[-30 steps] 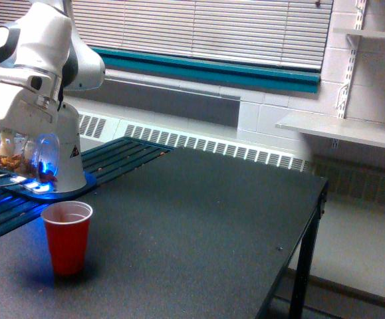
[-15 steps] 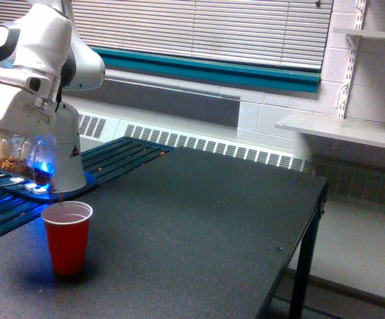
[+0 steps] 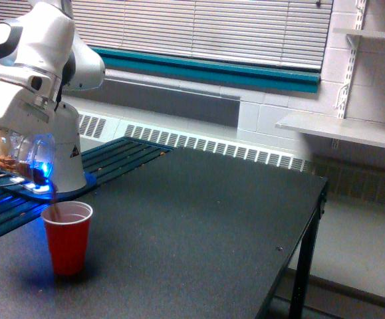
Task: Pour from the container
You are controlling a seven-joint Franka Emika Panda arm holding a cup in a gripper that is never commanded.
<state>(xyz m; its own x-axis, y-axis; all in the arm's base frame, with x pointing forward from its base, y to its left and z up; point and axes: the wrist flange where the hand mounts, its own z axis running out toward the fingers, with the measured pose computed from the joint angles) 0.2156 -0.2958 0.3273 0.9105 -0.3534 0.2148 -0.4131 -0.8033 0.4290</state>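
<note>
The container (image 3: 16, 154) is the clear plastic cup at the far left of the exterior view, lying nearly on its side under the white arm (image 3: 36, 73), mouth tipped down toward the right. The end effector (image 3: 11, 136) sits right over it and looks clamped on it, though I honestly can't make out the fingers themselves, so that's my read rather than something plainly visible. Brown crumbly bits are piled along the lower side of the container, and a thin dark trickle runs off its lip.

Just below and slightly right is the red cup (image 3: 67, 236), upright on the dark bench (image 3: 199, 219), open top facing the stream. Can't really see how much has landed inside; the rim hides most of it.

For doing this bit well, I'd say keep the lip right above the middle of the red cup and add tilt slowly, since crumbly stuff tends to hang up and then dump all at once. The stream looks close to the cup's left rim, so spilling there is the risk.
</note>
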